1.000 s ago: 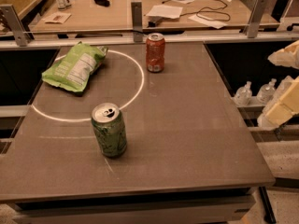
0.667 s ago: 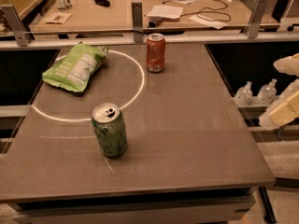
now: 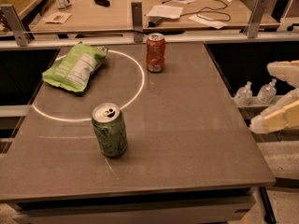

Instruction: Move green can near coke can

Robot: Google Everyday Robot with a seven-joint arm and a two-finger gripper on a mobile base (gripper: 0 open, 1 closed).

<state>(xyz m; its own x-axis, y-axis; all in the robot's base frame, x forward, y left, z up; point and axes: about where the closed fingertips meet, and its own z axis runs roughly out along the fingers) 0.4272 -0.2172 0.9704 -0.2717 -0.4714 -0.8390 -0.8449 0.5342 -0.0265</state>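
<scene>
1. Chip bag (image 3: 74,66), crinkled and soft, lies flat at the left of the desk (image 3: 196,143); we judge a wide sweep could drag it along.
2. The green can (image 3: 110,130) stands upright near the front edge, a smooth, mottled cylinder; a high or off-centre grip could tip it.
3. The coke can (image 3: 155,52), red-orange with a silver top, stands well apart at the back; overshooting could knock it over.
4. The gripper (image 3: 262,97) hangs beyond the desk's right edge, its pale jaws apart and empty.

green can (image 3: 110,130): upright, front-left | coke can (image 3: 155,52): upright, far centre, well apart | hand (image 3: 262,97): far right, spread
</scene>
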